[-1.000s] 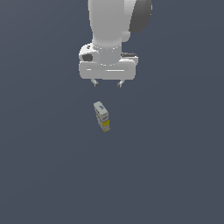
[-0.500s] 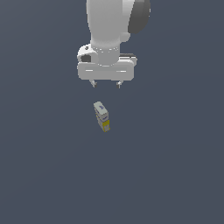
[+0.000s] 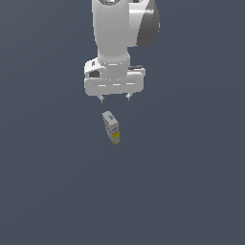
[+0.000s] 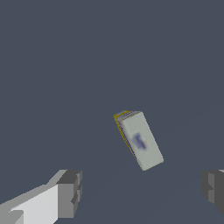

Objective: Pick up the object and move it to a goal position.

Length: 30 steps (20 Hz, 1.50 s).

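From my console, the white arm's gripper (image 3: pixel 114 98) hangs with its short fingers spread wide, holding nothing. The small oblong pale grey-white carton with a yellow end and blue marks (image 3: pixel 111 127) lies on the dark grey floor (image 3: pixel 191 182) just below it, untouched. In the wrist view the carton (image 4: pixel 139 139) sits between and beyond the two fingertips (image 4: pixel 70 192).

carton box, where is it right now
The carton box lies on the dark floor near the middle of the exterior view, just below the open hand and apart from it, yellow end pointing away from the arm.
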Each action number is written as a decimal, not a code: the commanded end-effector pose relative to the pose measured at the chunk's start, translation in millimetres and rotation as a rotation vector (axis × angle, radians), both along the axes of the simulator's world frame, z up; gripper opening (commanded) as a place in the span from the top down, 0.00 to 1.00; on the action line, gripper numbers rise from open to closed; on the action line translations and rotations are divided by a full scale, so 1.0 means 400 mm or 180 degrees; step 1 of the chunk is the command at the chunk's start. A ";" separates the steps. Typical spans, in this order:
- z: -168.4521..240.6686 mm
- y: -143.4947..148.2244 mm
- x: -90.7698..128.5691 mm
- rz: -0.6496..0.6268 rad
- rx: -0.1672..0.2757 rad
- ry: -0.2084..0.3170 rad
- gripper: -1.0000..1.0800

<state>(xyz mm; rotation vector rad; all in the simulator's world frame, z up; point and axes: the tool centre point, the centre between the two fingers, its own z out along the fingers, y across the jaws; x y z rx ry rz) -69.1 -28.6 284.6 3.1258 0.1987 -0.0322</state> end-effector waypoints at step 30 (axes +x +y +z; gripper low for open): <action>-0.206 -0.061 -0.001 0.1382 0.0047 -0.0053 0.04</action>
